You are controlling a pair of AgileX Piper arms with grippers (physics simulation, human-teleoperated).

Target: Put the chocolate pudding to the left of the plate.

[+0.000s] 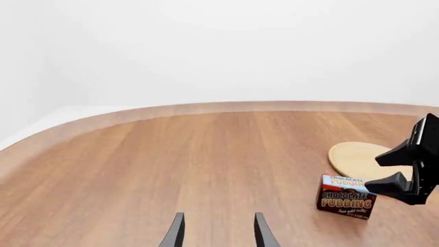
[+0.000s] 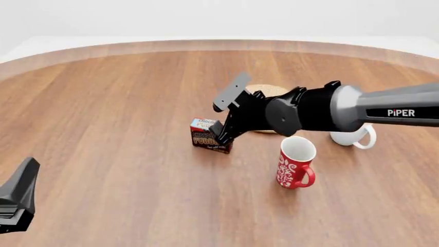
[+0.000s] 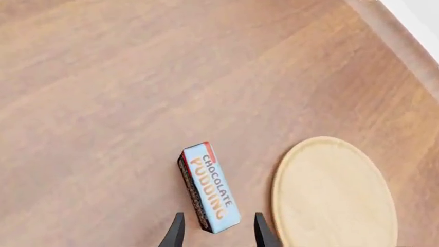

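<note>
The chocolate pudding (image 2: 207, 136) is a small brown and red box with a light blue top (image 3: 211, 188). It rests on the wooden table just left of the plate (image 2: 266, 90), a flat light-wood disc (image 3: 336, 195). My right gripper (image 2: 223, 110) hovers over the box's near end and is open, its fingertips (image 3: 177, 230) wider than the box and apart from it. The left wrist view shows the box (image 1: 346, 198), the plate (image 1: 357, 157) and the right gripper (image 1: 392, 170) beside them. My left gripper (image 1: 218, 234) is open and empty, far off at the front left (image 2: 17, 200).
A red patterned mug (image 2: 296, 162) stands on the table near the right arm. A white mug (image 2: 357, 136) is partly hidden behind that arm. The table's curved far edge (image 1: 226, 107) runs behind the plate.
</note>
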